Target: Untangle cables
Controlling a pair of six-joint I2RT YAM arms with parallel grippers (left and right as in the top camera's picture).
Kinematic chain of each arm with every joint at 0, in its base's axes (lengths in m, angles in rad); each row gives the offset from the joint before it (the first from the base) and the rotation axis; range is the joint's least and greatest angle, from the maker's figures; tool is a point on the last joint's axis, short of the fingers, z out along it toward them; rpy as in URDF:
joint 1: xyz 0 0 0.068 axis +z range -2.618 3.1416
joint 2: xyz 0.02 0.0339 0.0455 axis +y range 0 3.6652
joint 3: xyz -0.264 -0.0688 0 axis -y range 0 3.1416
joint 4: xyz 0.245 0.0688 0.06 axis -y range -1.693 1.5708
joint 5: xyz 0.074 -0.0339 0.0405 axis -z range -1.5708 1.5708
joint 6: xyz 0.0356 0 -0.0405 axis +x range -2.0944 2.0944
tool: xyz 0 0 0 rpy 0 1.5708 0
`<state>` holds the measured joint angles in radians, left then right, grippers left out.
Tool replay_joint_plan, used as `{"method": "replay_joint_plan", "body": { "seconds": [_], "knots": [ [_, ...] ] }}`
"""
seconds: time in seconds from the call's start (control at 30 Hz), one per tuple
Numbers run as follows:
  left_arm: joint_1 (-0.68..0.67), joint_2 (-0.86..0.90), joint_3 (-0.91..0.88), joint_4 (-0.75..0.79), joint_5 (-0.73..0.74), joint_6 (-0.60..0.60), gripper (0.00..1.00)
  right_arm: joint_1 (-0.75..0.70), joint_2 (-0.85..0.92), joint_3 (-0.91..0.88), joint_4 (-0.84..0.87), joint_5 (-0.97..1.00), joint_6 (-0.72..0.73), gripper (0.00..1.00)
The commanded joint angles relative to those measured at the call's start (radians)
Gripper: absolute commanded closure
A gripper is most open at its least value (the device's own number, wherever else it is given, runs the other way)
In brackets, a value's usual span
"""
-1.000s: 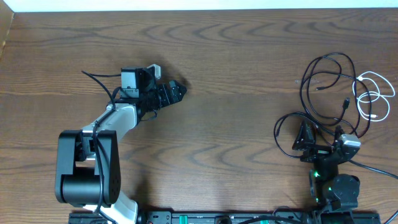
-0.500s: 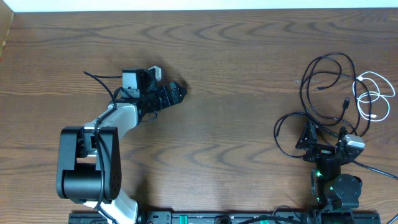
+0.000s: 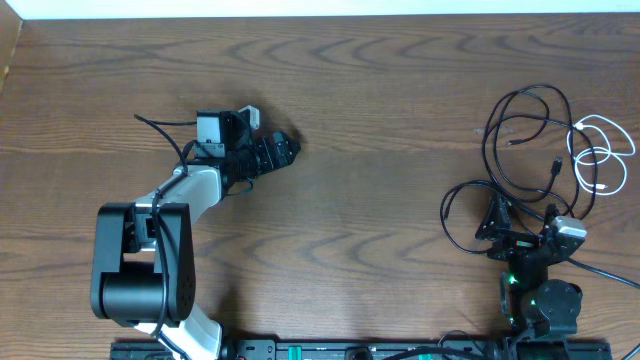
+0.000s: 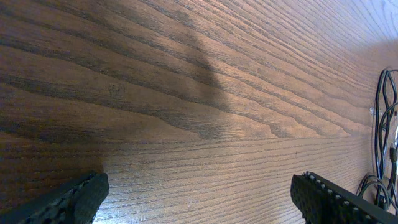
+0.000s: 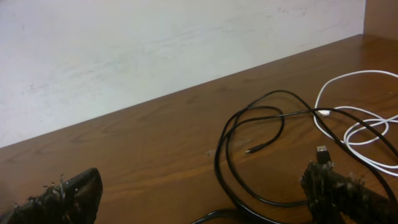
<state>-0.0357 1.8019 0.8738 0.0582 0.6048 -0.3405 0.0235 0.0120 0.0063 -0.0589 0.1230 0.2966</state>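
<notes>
Seen from above, a dark wooden table (image 3: 400, 100) holds two robot arms, one at the left and one at the lower right. The left gripper (image 3: 288, 146) hangs over bare wood in the left half of the table, well apart from the cables. In the left wrist view, its fingers (image 4: 74, 199) sit at the two bottom corners with only wood grain between them, so its jaws are spread wide and hold nothing. The black cables (image 3: 520, 130) lie at the right side of the table as several thin overlapping loops, with small plug ends resting inside and beside the loops. The white cable (image 3: 600, 160) is coiled in a few loops just to the right of the black ones, close to the table's right edge, and crosses over them in places. The right gripper (image 3: 518, 222) sits at the lower end of this tangle, pointing toward it. In the right wrist view, its fingers (image 5: 62, 199) stand far apart at the bottom corners. The jaws are wide and grip nothing. Black loops lie on the wood ahead of them and a strand runs between them. A plug end rests just above the right-hand finger. A pale wall (image 5: 155, 50) rises behind the table's far edge.
</notes>
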Motion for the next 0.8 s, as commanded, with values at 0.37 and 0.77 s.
{"method": "replay_joint_plan", "body": {
  "seconds": [0.37,0.77],
  "knots": [
    [-0.003,-0.022,-0.004,-0.005,0.005,0.005,0.0,0.0,-0.006,-0.001,-0.005,-0.003,0.002,0.01],
    [-0.003,-0.451,-0.004,-0.034,-0.23,0.067,0.0,0.0,-0.006,-0.001,-0.005,-0.003,0.002,0.01]
  ]
}}
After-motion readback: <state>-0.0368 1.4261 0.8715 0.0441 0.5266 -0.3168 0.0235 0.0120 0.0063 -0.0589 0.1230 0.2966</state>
